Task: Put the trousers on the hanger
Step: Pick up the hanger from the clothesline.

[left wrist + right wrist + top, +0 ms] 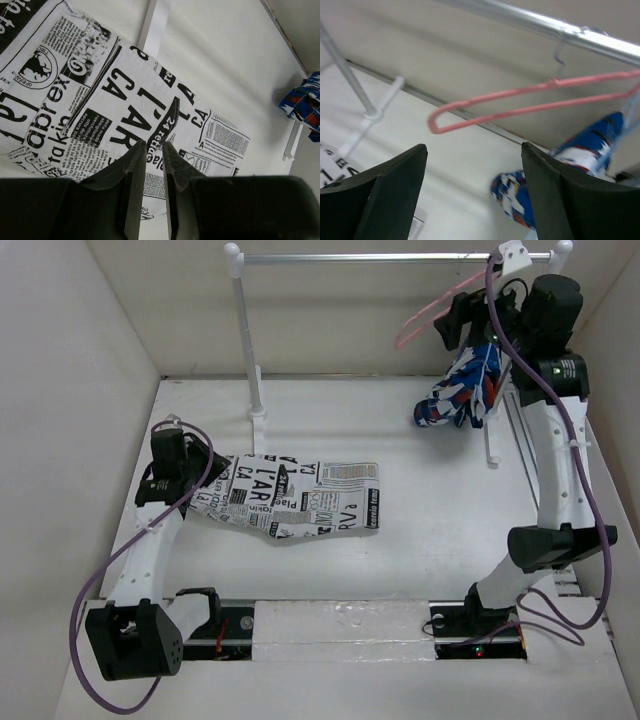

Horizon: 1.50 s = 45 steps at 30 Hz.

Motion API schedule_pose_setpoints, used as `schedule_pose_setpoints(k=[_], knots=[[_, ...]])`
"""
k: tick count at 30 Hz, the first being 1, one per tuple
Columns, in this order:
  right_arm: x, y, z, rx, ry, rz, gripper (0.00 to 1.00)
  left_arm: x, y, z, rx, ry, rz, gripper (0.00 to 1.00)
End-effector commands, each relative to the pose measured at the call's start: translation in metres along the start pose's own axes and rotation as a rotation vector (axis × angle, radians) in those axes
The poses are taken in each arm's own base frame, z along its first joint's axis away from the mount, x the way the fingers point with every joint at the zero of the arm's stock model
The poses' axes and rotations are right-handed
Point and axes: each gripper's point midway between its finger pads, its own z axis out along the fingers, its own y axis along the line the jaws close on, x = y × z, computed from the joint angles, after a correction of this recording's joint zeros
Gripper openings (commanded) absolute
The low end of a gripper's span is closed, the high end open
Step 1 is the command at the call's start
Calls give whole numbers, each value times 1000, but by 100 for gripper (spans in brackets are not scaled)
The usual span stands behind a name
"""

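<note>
Top view: the trousers (300, 498) lie folded flat on the table (400, 570), left of centre. They look light, limp and a little slippery, so I judge that they will sag and slide unless they are taken by an edge or a fold. The left end, where the layers stack, looks like the best place to take hold. The left tool (200, 472) sits at that left end, well above the cloth. The hanger (430, 312) hangs from the rail (380, 257) at the far right, well apart from the trousers. It is thin and springy and likely to swing when nudged. The right tool (462, 325) is up beside it, above a blue, white and red garment (462, 395).

Left wrist view: the left tool (154, 150) has its fingers pressed almost together, with only a thin slit between them, right over the printed trousers (100, 100). No fold is caught between them.

Right wrist view: the right tool (474, 147) is spread wide and holds nothing. The hanger (530, 90) hangs beyond it on the rail (600, 37), and the tool is not touching it. The garment (590, 145) hangs below.
</note>
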Motion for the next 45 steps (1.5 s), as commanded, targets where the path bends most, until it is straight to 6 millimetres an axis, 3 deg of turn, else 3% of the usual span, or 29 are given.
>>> schedule_pose_setpoints(k=[1, 3, 4, 5, 6, 7, 11, 18, 27, 30, 33, 34, 39, 40, 43, 45], knots=[[-14, 19, 17, -6, -68, 48, 82, -6, -11, -4, 50, -20, 29, 17], [-4, 25, 29, -30, -55, 95, 82, -4, -11, -4, 52, -13, 31, 17], [-9, 31, 33, -54, -83, 107, 82, -2, -10, -4, 52, -11, 34, 17], [4, 38, 41, -82, -60, 184, 82, -1, -9, -4, 52, -5, 33, 17], [6, 45, 44, -122, -71, 208, 82, 1, -7, -3, 50, -1, 33, 17], [0, 48, 46, -140, -107, 223, 82, 2, -7, -4, 51, -4, 33, 17], [6, 60, 49, -151, -95, 297, 84, 5, -3, -5, 45, -3, 40, 17], [26, 52, 51, 22, -7, 336, 86, 9, -4, -1, 60, 13, 33, 17], [44, 57, 85, -31, -16, 438, 87, 7, -7, -2, 68, 14, 38, 17], [40, 59, 91, -48, -42, 458, 85, 7, -6, -4, 64, 11, 42, 17], [51, 52, 93, -20, -13, 458, 73, 7, -6, -5, 62, 9, 44, 17], [48, 50, 87, -5, -20, 453, 63, 6, -7, -6, 63, 7, 45, 17], [55, 40, 70, 70, -15, 434, 42, -6, -19, -6, 83, -3, 50, 17], [55, 35, 67, 81, -18, 432, 31, -9, -24, -5, 96, -4, 48, 17], [58, 27, 60, 93, -18, 429, 13, -20, -40, -1, 132, 8, 37, 16], [56, 25, 54, 87, -29, 424, 8, -30, -60, -4, 168, -6, 48, 16]])
